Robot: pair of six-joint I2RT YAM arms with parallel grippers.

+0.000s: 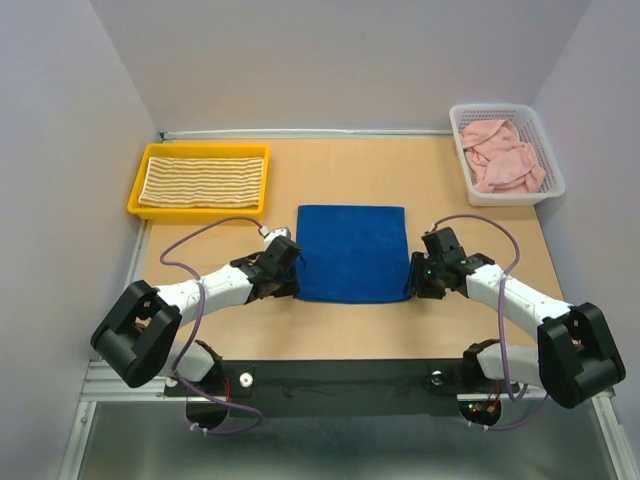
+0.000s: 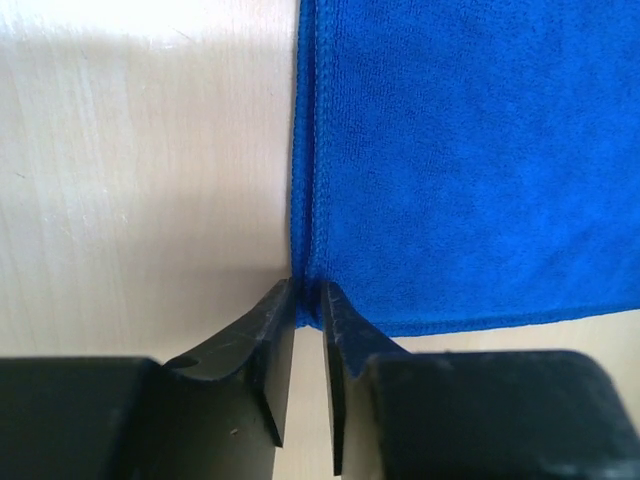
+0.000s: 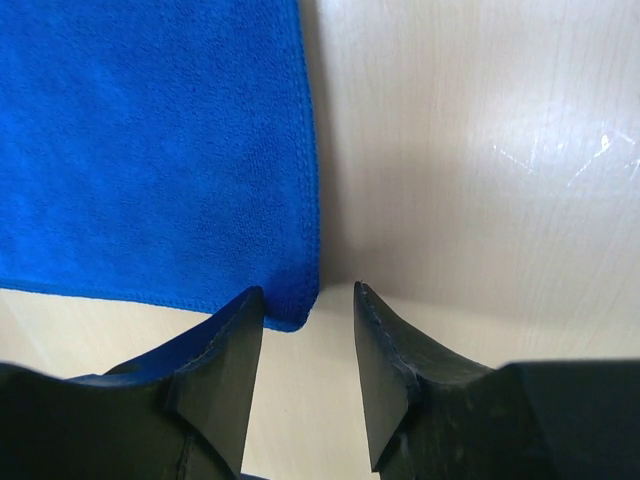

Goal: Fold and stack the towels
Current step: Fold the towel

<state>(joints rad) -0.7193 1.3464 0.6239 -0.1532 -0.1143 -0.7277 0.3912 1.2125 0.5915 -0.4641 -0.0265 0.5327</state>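
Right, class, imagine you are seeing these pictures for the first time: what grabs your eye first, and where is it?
The blue towel lies flat at the centre of the table, the left gripper pinching one near corner, the right gripper open at the other. Far left, a striped towel sits in a yellow tray; far right, a pink towel lies crumpled in a white basket.

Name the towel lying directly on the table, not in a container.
The blue towel, flat at the centre. The striped towel sits in the yellow tray; the pink towel is bunched in the white basket.
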